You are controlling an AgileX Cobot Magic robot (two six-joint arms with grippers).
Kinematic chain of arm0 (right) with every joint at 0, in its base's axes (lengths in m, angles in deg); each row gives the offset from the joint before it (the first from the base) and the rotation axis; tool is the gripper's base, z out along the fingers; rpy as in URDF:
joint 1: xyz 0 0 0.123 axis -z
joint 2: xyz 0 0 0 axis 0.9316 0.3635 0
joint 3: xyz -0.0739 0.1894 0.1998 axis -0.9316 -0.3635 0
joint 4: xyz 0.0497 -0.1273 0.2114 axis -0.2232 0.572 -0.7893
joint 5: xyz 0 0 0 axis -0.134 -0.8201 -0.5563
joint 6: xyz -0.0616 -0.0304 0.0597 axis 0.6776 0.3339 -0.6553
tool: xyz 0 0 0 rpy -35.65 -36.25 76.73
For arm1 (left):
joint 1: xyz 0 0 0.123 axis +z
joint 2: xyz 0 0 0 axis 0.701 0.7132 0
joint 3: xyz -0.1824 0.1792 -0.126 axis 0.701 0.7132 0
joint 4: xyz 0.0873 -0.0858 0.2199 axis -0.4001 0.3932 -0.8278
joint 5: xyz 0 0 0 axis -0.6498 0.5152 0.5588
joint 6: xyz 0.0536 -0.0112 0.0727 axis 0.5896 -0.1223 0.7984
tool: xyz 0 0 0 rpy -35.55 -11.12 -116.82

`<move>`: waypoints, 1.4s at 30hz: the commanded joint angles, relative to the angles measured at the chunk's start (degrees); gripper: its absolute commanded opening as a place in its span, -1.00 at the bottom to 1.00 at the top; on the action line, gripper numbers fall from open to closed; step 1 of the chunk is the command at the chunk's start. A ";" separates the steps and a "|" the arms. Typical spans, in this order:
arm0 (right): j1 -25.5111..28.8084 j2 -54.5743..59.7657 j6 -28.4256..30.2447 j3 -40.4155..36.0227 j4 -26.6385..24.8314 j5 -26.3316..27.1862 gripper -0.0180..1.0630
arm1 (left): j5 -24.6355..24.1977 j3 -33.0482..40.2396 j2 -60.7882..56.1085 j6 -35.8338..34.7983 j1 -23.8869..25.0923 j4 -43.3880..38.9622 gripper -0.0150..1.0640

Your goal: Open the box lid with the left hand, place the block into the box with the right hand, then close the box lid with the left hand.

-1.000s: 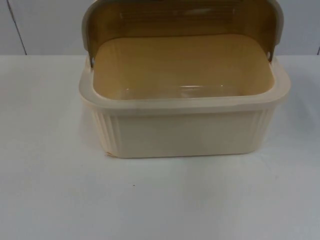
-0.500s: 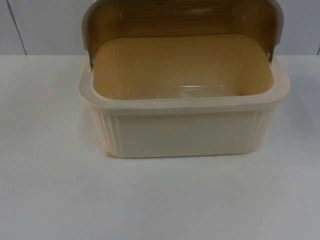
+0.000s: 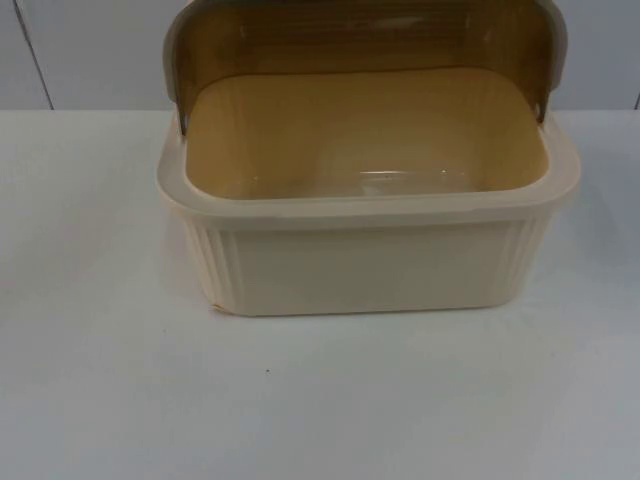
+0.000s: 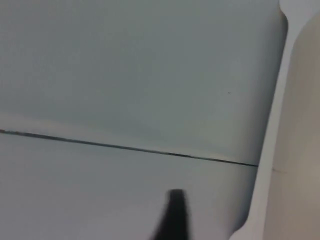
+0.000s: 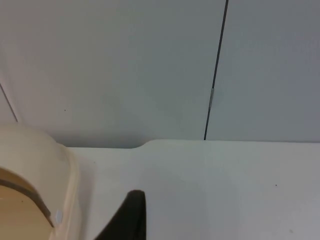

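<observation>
Top view: the cream box (image 3: pixel 365 255) is sitting at centre frame on the white table (image 3: pixel 320 400), its brown translucent lid (image 3: pixel 365 40) standing raised at the upper edge. A fingertip of the left gripper (image 4: pixel 172 217) and of the right gripper (image 5: pixel 127 217) is showing; whether either is open or closed cannot be told.

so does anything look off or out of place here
The box sits square on the table with its brown lid swung up, but its inside is bare: no block has been placed in it, nor lies on the table around it.
</observation>
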 commanded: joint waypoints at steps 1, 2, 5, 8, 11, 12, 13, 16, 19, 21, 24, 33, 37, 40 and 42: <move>0.12 -0.27 0.05 0.33 -0.12 0.82 0.97 | -0.45 -0.48 -0.44 0.08 -0.26 1.14 0.09; -0.24 -0.27 0.05 0.33 -0.12 1.04 0.97 | -1.08 -0.48 -0.44 0.33 -0.26 1.14 -0.11; -2.05 -0.27 -0.29 0.33 0.20 1.15 0.97 | -1.72 -0.48 -0.44 0.33 -0.26 2.11 -0.46; -3.22 -0.27 -0.29 0.33 0.58 1.15 0.97 | -1.72 -0.48 -0.44 0.33 -0.26 2.25 -0.72; -3.58 -0.27 -0.29 0.33 0.58 1.15 0.97 | -2.53 -0.48 -0.44 0.58 -0.26 2.55 -0.98; -3.60 -0.27 -0.29 0.33 0.88 1.15 0.97 | -2.96 -0.48 -0.19 0.84 -0.26 2.70 -0.98; -3.60 -0.27 -0.29 0.33 0.88 1.15 0.97 | -2.96 -0.48 -0.19 0.84 -0.26 2.70 -0.98; -3.60 -0.27 -0.29 0.33 0.88 1.15 0.97 | -4.26 -0.48 1.28 2.69 -0.26 5.12 -0.98; -3.60 -0.27 -0.29 0.33 0.88 1.04 0.97 | -5.24 -0.48 2.46 5.80 -0.26 7.56 -0.98; -3.60 -0.27 -0.29 0.33 0.88 1.04 0.97 | -6.23 -0.48 3.43 7.59 -0.26 8.98 -0.98; -3.60 -0.27 -0.29 0.33 1.11 1.04 0.97 | -7.07 -0.48 4.49 8.49 -0.26 10.51 -0.98; -3.60 -0.27 -0.29 0.33 1.10 0.67 0.97 | -9.13 -0.48 5.10 10.01 -0.13 12.31 -0.98; -3.60 -0.27 -0.63 0.33 1.10 0.54 0.97 | -6.95 -0.48 5.10 10.43 -0.13 12.31 -0.98; -3.60 -0.27 -0.62 0.33 1.10 0.44 0.97 | -3.30 -0.48 5.10 9.28 -0.13 12.31 -0.98; -3.60 -0.27 -0.62 0.33 1.10 0.34 0.97 | -3.21 -0.48 5.10 9.28 -0.13 12.31 -0.98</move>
